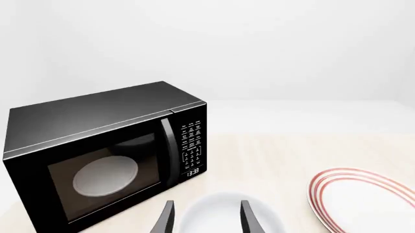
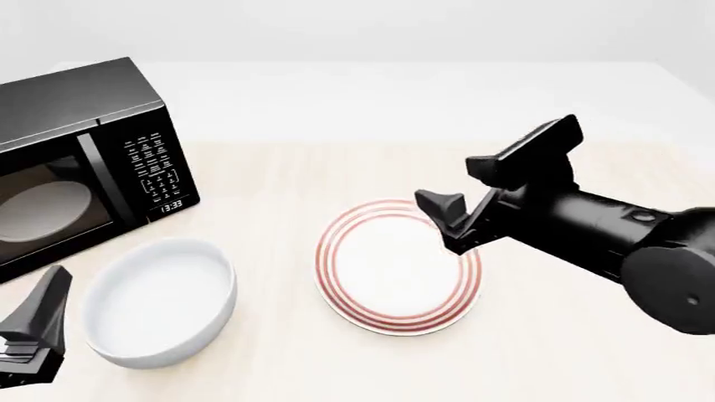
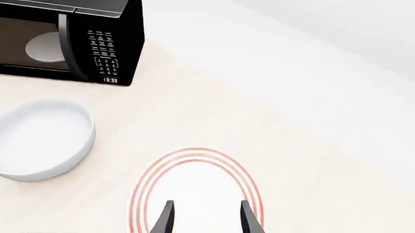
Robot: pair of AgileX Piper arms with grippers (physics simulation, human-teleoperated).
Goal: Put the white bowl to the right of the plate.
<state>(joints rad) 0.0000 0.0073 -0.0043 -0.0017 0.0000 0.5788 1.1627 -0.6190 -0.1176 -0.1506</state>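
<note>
table [image 2: 335, 109] | white bowl [image 2: 160, 301] left of plate [image 2: 399, 277] | left end effector [image 1: 206, 218] spread (left of bowl) | right end effector [image 3: 206, 218] spread

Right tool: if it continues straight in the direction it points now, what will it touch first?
Most likely the plate. In the right wrist view, the right tool is open and its fingers frame the plate's white centre, with nothing between them. How far above the plate it hangs is unclear.
</note>
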